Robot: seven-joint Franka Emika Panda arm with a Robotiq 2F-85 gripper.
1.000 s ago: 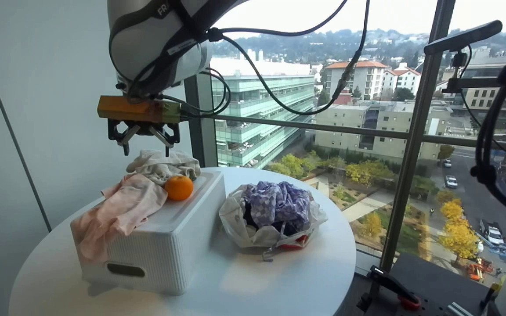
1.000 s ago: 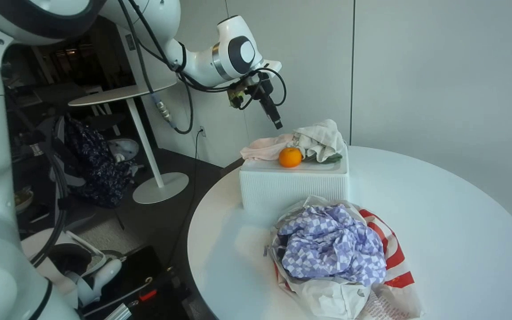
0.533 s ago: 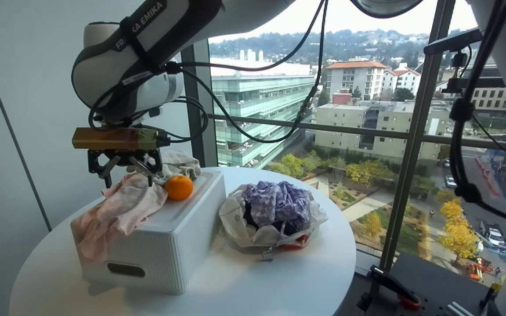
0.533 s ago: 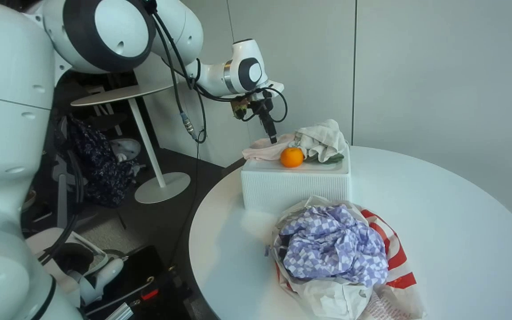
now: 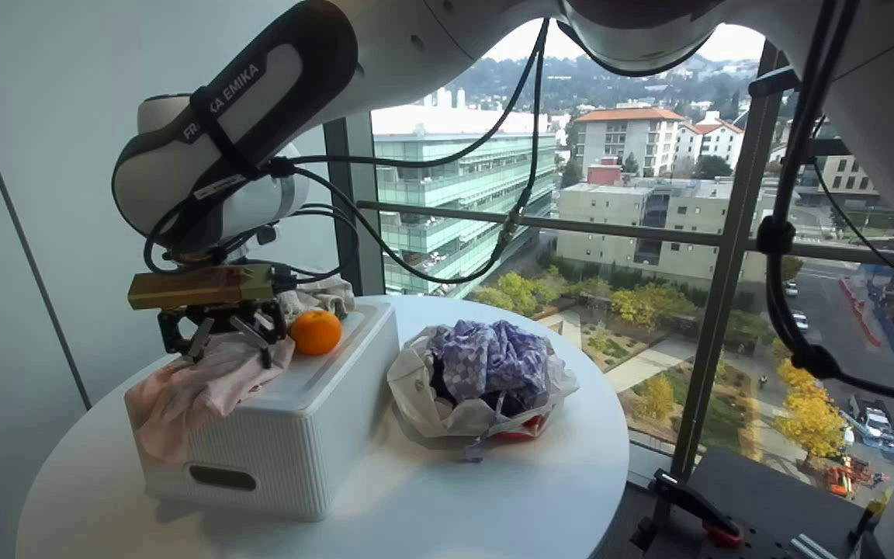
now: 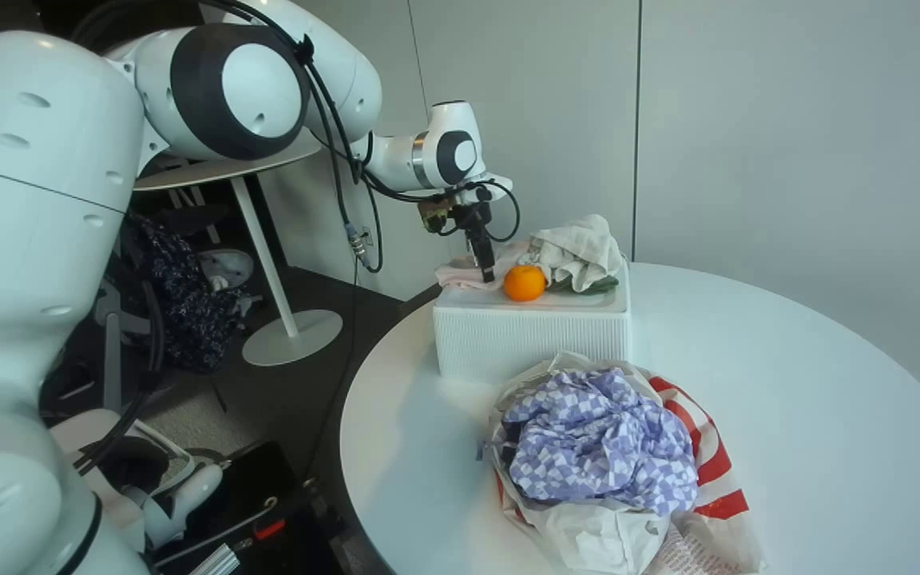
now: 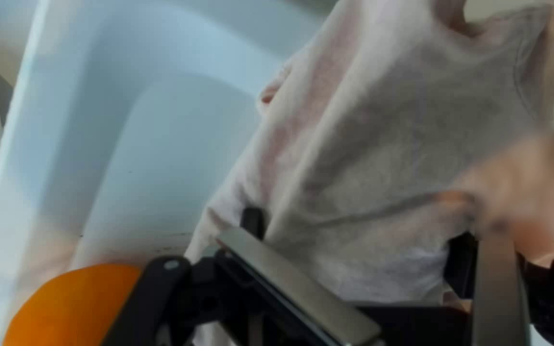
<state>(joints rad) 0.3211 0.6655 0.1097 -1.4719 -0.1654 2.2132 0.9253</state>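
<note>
A pale pink cloth point(image 5: 210, 388) point(image 6: 460, 275) point(image 7: 383, 144) is draped over the lid and front edge of a white ribbed box point(image 5: 261, 446) point(image 6: 532, 339). Low over this cloth stands my gripper point(image 5: 231, 357) point(image 7: 358, 245), open, its fingers wide apart and pointing down with folds of cloth between them. The fingertips reach the cloth's surface; whether they press into it I cannot tell. An orange point(image 5: 316, 332) point(image 6: 524, 283) point(image 7: 72, 307) sits close beside one finger. Behind it lies a crumpled off-white cloth point(image 5: 327, 296) point(image 6: 576, 251), partly hidden by the gripper in an exterior view.
On the round white table point(image 5: 455, 497), next to the box, rests a plastic bag point(image 5: 416, 388) point(image 6: 596, 535) holding a purple checked cloth point(image 5: 490, 361) point(image 6: 600, 439). A plain wall point(image 6: 787, 144) rises behind the box. Cables point(image 5: 447, 276) hang from the arm.
The gripper has come down from above the box to the pink cloth, shifting left in an exterior view. Its fingers remain wide apart. Cloths, orange and bag look unmoved.
</note>
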